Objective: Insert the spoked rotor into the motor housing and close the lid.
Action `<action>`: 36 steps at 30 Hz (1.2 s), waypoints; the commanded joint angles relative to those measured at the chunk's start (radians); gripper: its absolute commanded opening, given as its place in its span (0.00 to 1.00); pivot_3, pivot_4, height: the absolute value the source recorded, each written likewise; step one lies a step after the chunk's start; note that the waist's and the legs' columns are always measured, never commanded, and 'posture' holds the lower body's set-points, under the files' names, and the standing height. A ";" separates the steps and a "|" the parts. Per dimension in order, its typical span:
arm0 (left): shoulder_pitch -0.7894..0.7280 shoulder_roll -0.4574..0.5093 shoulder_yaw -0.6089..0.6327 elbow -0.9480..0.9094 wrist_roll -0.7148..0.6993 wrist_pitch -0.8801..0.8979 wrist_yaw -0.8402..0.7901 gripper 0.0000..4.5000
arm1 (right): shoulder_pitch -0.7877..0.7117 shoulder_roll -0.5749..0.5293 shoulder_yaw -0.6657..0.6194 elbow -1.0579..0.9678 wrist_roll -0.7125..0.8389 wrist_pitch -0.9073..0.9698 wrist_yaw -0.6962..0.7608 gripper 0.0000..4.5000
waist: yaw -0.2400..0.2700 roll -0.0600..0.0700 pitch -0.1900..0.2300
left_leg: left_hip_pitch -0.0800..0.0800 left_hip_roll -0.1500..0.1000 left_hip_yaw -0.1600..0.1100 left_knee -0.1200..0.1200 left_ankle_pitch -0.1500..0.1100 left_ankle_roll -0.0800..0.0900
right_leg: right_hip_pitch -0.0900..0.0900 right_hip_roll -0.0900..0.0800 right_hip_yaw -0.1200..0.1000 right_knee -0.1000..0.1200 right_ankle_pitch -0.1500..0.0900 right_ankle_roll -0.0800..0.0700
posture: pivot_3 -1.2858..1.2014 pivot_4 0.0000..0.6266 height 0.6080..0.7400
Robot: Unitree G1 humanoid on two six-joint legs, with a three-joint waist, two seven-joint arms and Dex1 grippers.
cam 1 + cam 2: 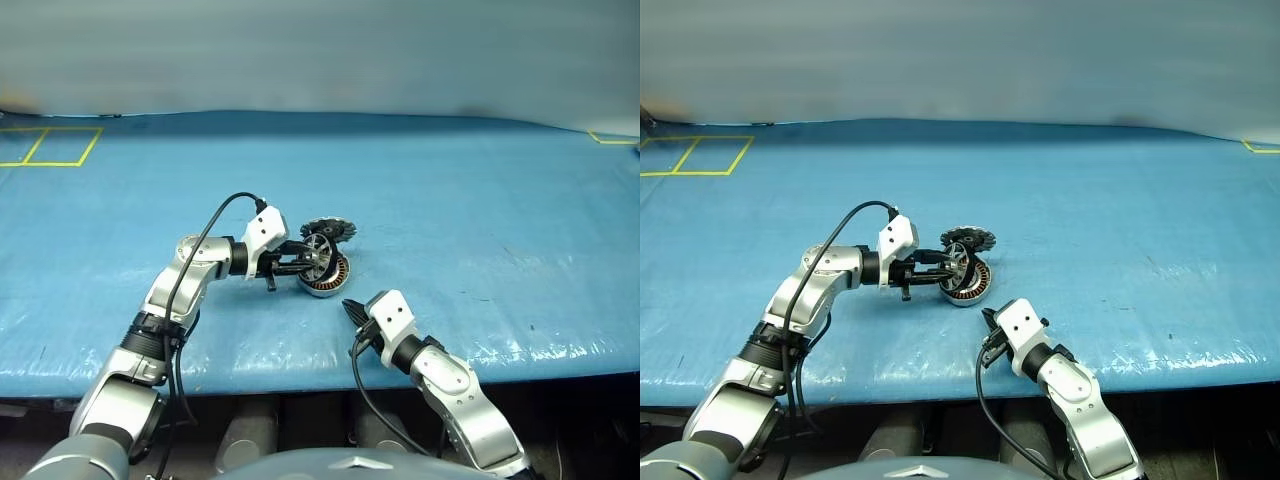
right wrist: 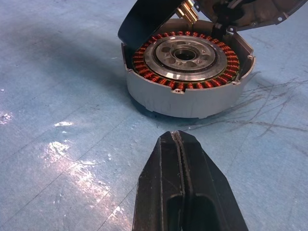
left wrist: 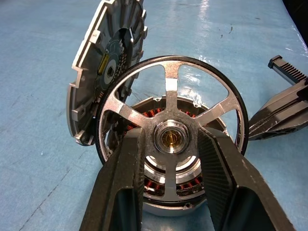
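My left gripper [image 1: 308,263] is shut on the spoked rotor [image 1: 320,250], its fingers [image 3: 122,168] clamping either side of the brass hub. The rotor [image 3: 167,94] is held on edge, tilted over the motor housing [image 1: 330,280], with its dark rim [image 2: 144,19] meeting the housing's left rim. The housing [image 2: 187,98] sits mouth-up on the mat, its copper windings showing. Just behind it the ribbed lid [image 1: 329,230] stands tilted [image 3: 94,67]. My right gripper [image 1: 350,310] is shut and empty, a short way in front of the housing [image 2: 178,139].
A blue mat [image 1: 480,220] covers the table, and its front edge [image 1: 300,375] runs just beneath my arms. Yellow tape squares [image 1: 50,146] mark the far left corner. Open mat lies to the right of the housing and beyond it.
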 commanded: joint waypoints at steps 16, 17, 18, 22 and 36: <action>-0.001 0.004 -0.036 0.013 0.052 -0.046 0.010 0.50 | -0.004 0.003 -0.003 -0.030 0.016 -0.007 0.015 0.00 | -0.001 0.000 0.000 | 0.000 0.000 0.000 0.000 0.000 0.000 | 0.000 0.000 0.000 0.000 0.000 0.000 | 0.52 0.24 1.00; -0.002 0.004 -0.035 0.011 0.051 -0.042 0.009 0.57 | -0.004 0.003 -0.003 -0.030 0.015 -0.008 0.015 0.00 | -0.001 0.000 0.000 | 0.000 0.000 0.000 0.000 0.000 0.000 | 0.000 0.000 0.000 0.000 0.000 0.000 | 0.52 0.24 1.00; -0.003 0.004 -0.033 0.006 0.049 -0.039 0.011 0.65 | -0.003 0.003 -0.002 -0.030 0.014 -0.008 0.014 0.00 | -0.002 0.000 0.000 | 0.000 0.000 0.000 0.000 0.000 0.000 | 0.000 0.000 0.000 0.000 0.000 0.000 | 0.52 0.24 1.00; -0.010 0.002 -0.009 -0.002 0.033 -0.055 0.026 0.71 | -0.002 0.002 -0.003 -0.029 0.013 -0.008 0.012 0.00 | -0.002 0.000 0.000 | -0.001 0.000 0.000 -0.001 0.000 0.000 | -0.001 0.000 0.000 0.000 0.000 0.000 | 0.52 0.24 1.00; 0.070 0.075 0.079 -0.248 -0.147 0.088 -0.009 0.71 | -0.011 -0.003 -0.025 -0.043 0.039 -0.010 0.027 0.00 | -0.004 0.000 0.000 | 0.000 0.000 0.000 -0.002 0.000 0.000 | -0.002 0.000 0.000 0.000 0.000 -0.001 | 0.52 0.24 1.00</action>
